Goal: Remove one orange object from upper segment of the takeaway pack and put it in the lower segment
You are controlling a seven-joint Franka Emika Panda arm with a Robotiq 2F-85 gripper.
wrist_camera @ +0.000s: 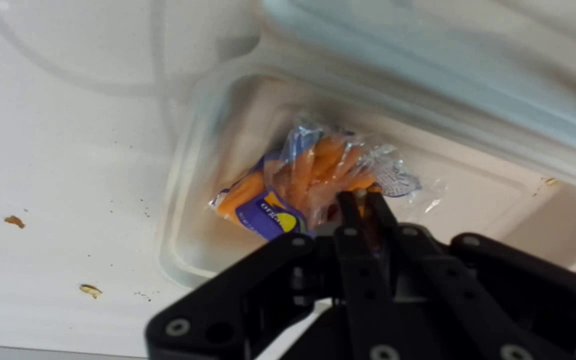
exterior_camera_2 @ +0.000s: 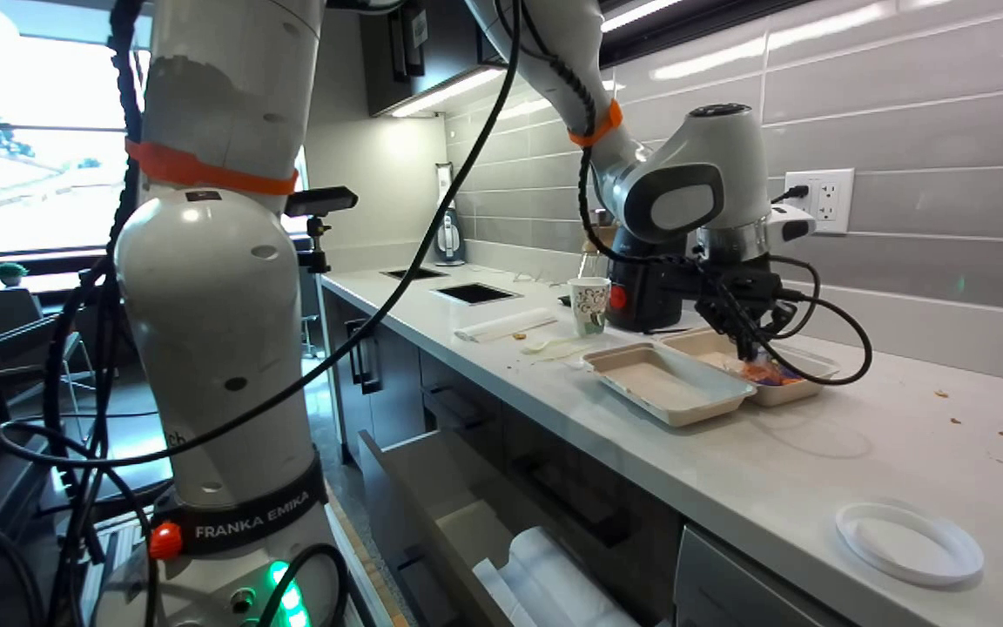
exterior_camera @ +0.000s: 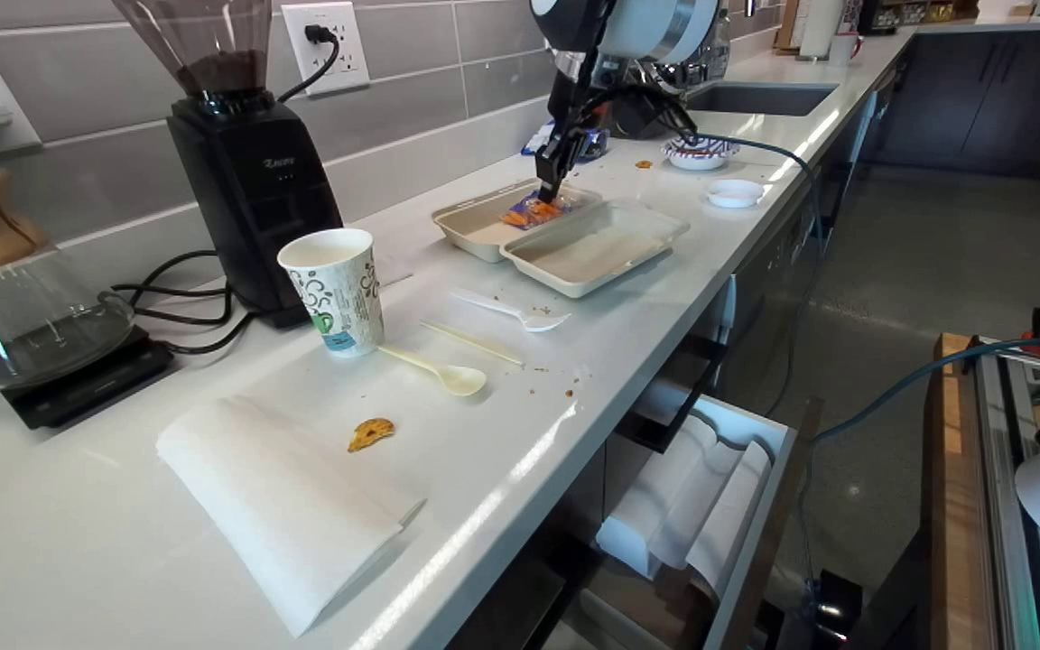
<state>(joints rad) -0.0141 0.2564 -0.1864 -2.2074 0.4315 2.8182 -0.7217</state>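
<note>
The open takeaway pack has an upper segment [exterior_camera: 475, 221] near the wall and a lower segment [exterior_camera: 597, 248] nearer the counter edge; both segments show in both exterior views. Orange pieces in clear plastic with purple labels, an orange bag [wrist_camera: 313, 172], lie in the upper segment; I cannot tell whether it is one bag or two overlapping. The bag also shows in an exterior view [exterior_camera: 524, 215]. The lower segment [exterior_camera_2: 663, 383] holds nothing visible. My gripper [wrist_camera: 362, 196] points down into the upper segment, fingers close together with orange and plastic between the tips. The gripper body hides part of the bag.
A paper cup [exterior_camera: 339, 293], a spoon [exterior_camera: 457, 379], a fork [exterior_camera: 524, 318] and a napkin [exterior_camera: 276, 506] lie along the counter, with a black grinder [exterior_camera: 254, 199] behind. A white plate [exterior_camera_2: 909, 542] sits on the counter. A drawer [exterior_camera: 710, 487] stands open below.
</note>
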